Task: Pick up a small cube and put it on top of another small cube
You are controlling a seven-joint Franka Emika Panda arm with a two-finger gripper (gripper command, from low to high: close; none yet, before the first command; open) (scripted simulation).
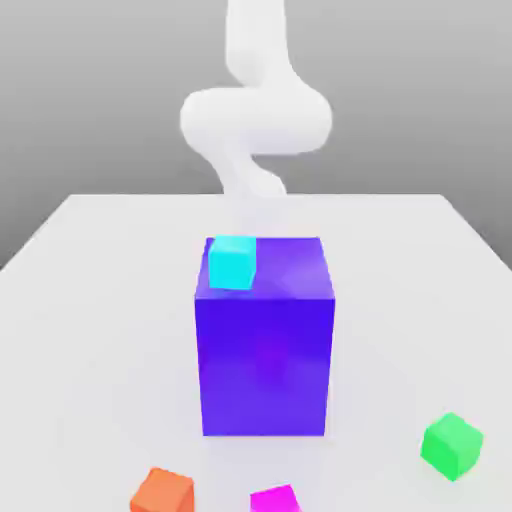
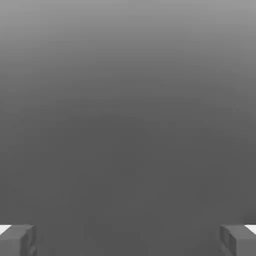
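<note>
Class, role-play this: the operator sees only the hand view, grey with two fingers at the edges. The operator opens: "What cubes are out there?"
Observer: On the table lie an orange cube, a magenta cube and a green cube.
Operator: Any more?
Observer: A cyan cube sits on top of a large purple block, near a top corner.
Operator: Which is farthest sideways?
Observer: The green cube, at the exterior view's right.
</note>
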